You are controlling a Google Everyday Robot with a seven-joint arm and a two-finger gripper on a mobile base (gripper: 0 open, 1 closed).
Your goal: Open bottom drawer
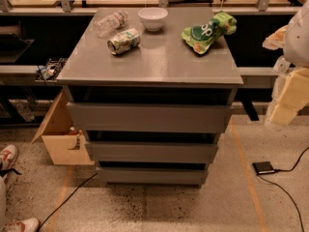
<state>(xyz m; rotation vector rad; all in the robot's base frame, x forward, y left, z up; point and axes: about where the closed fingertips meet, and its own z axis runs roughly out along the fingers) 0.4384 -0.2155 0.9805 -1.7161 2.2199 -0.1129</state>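
Note:
A grey cabinet point(149, 62) with three handleless drawers stands in the middle of the camera view. The bottom drawer point(152, 175) is the narrowest, slimmest front, lowest and just above the floor, and it looks pushed in. The mid-sized drawer front point(152, 152) and the widest top front point(147, 118) sit above it. My gripper point(288, 98), with cream-coloured parts, hangs at the right edge of the view. It is higher than the top drawer, well to the right of the cabinet, and touches nothing.
On the cabinet top lie a plastic bottle point(111, 22), a crushed can point(123, 41), a white bowl point(153, 18) and a green chip bag point(208, 31). An open cardboard box point(60, 141) stands at the left. A black device point(263, 167) with a cable lies on the floor at the right. A person's shoe point(7, 156) is at the far left.

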